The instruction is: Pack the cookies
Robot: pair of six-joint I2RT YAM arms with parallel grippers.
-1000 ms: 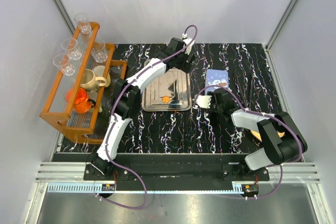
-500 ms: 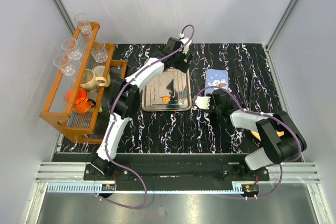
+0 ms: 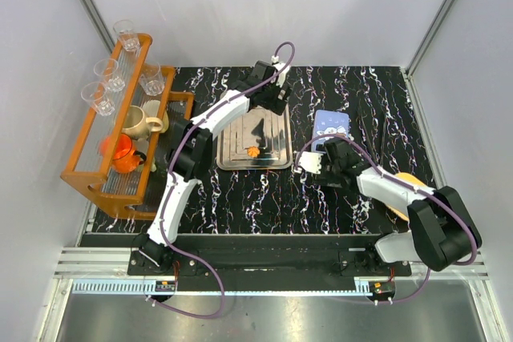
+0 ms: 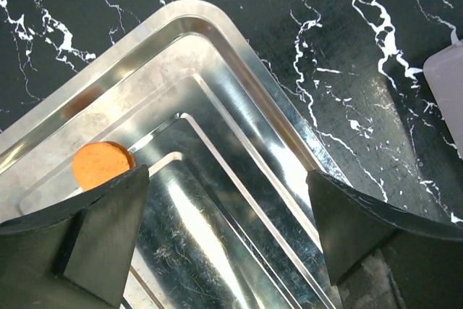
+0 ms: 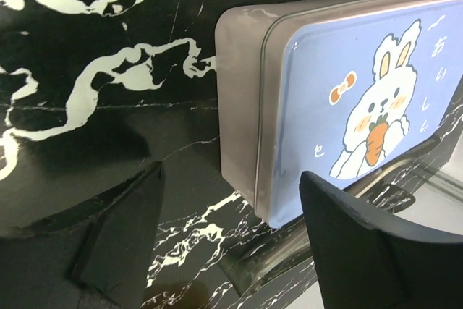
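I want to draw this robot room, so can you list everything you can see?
cookie: one seen, orange, on the tray
tray: one, silver, middle of the table
tin: one, blue with a bunny picture, right of the tray
rack: one, orange wood, left side
glasses: four, clear, on the rack
mug: one, cream, on the rack
cup: one, orange, on the rack near the mug
lump: one, yellow-orange, partly hidden by the right arm
table: one, black with white veins
left arm: one, white and black, jaws open over the tray
right arm: one, white and black, jaws open near the tin
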